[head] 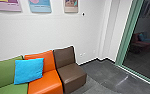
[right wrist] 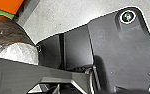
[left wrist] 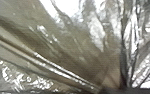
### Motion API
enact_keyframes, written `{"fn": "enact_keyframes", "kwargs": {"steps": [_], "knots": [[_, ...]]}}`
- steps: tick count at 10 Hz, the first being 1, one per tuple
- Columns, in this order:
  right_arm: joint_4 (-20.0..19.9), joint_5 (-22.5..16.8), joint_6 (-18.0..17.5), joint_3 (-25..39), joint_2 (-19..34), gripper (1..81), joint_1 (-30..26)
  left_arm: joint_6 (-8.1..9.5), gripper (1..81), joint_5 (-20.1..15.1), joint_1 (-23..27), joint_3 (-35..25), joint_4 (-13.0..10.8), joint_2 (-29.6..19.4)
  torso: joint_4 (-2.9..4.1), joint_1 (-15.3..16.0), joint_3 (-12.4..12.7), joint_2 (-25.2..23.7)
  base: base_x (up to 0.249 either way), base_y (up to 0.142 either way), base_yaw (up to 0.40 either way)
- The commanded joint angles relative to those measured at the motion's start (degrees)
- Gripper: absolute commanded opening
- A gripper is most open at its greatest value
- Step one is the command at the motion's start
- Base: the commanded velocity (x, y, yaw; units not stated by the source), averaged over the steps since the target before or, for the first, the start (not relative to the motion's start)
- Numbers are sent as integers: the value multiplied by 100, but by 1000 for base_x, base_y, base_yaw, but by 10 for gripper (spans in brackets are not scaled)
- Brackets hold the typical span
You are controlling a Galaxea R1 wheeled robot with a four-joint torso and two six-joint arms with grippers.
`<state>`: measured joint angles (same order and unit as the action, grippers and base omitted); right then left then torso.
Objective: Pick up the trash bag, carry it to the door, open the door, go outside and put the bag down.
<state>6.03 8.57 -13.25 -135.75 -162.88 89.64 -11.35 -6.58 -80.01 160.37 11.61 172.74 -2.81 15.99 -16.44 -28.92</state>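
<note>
Grey floor (head: 103, 73) runs to green-framed glass (head: 143, 60) rightward, and the trash bag (left wrist: 73, 50) gathers straight into the left fingers (left wrist: 113, 90), clamped on its folds.

Seats (head: 72, 72) are blocking the left; grey floor (head: 103, 73) is leaving a lane between them and the green-framed glass (head: 141, 60)!
</note>
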Motion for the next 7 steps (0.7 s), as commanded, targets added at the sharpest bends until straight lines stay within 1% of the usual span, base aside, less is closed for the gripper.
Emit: {"fn": "enact_keyframes", "kwargs": {"steps": [1, 5, 7], "knots": [[108, -268, 24, -257, -169, 811, -222, -34, 10, -344, 323, 144, 8, 94, 0, -361, 0, 560, 0, 0, 0], [161, -276, 59, -732, -476, 811, -205, -78, 10, -344, 323, 153, 0, 112, 0, -911, 0, 1414, 0, 0, 0], [161, -268, 68, -741, -503, 811, -196, -78, 10, -344, 314, 153, 0, 112, 0, -1182, 451, 1834, 0, 0, 0]]}}
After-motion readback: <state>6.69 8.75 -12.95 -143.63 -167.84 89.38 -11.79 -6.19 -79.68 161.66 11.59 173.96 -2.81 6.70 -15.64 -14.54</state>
